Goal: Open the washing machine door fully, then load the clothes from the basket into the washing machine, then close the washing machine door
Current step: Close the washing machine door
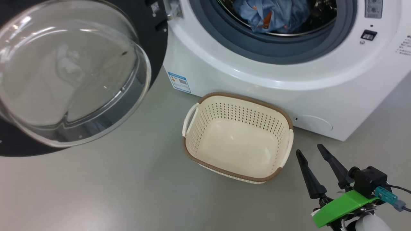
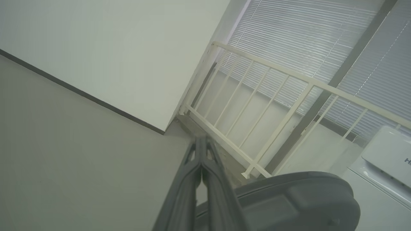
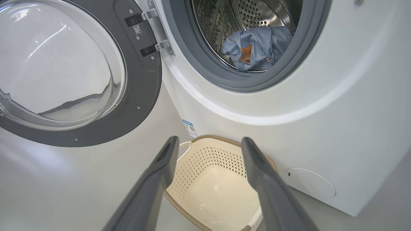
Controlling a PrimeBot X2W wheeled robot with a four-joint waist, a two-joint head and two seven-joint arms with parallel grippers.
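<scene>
The white washing machine (image 1: 289,83) (image 3: 337,106) stands with its round black door (image 1: 151,48) (image 3: 141,96) swung wide to the left. Light blue clothes (image 1: 273,16) (image 3: 257,48) lie inside the steel drum. On the floor in front sits the cream basket (image 1: 237,138) (image 3: 212,179), with nothing in it. My right gripper (image 1: 310,150) (image 3: 208,141) hovers open to the right of the basket, holding nothing. My left gripper (image 2: 201,141) is shut on nothing; its fingers point past the dark door edge (image 2: 289,199) toward a railing.
Grey floor (image 1: 112,186) spreads left and front of the basket. In the left wrist view a cream railing (image 2: 273,106) stands before window blinds (image 2: 305,38), beside a pale wall (image 2: 112,48); the machine's white top (image 2: 385,160) shows at right.
</scene>
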